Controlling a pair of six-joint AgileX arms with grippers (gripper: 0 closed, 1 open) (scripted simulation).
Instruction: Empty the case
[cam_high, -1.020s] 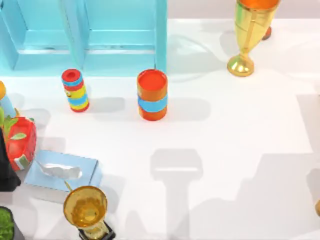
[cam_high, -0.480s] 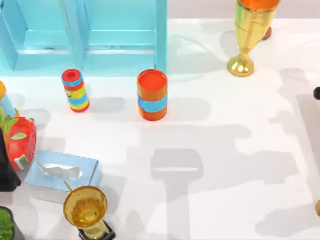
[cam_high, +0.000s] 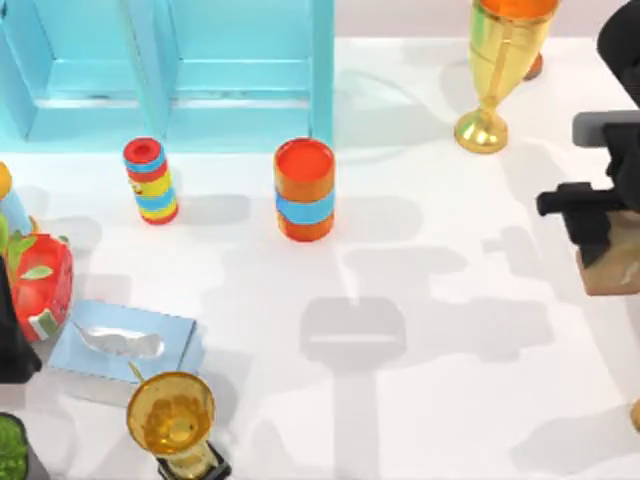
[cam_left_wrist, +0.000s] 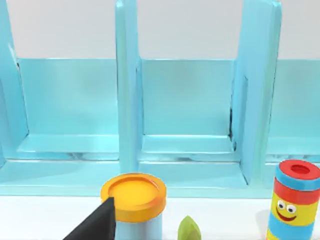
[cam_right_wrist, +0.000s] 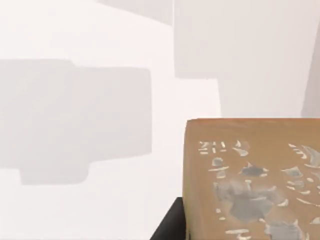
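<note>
The case (cam_high: 200, 70) is a light-blue shelf unit at the back left of the table. In the left wrist view the case (cam_left_wrist: 185, 105) shows three compartments with nothing in them. My right gripper (cam_high: 602, 238) is at the table's right edge, shut on a brown box (cam_high: 612, 272) with a grey pattern. In the right wrist view the brown box (cam_right_wrist: 252, 180) hangs close above the white table, with one dark finger (cam_right_wrist: 167, 227) beside it. My left arm (cam_high: 14, 340) stays at the left edge, and a dark fingertip (cam_left_wrist: 97, 225) shows in its wrist view.
In front of the case stand a striped toy cylinder (cam_high: 151, 181) and an orange can with a blue band (cam_high: 304, 190). A gold trophy (cam_high: 497, 70) stands back right and another (cam_high: 172, 420) front left, by a blue tissue box (cam_high: 125, 345) and a red fruit-shaped thing (cam_high: 40, 285).
My right arm has come into the top view from the right edge, carrying the brown box. Its shadows have shifted across the table. Nothing else has moved.
</note>
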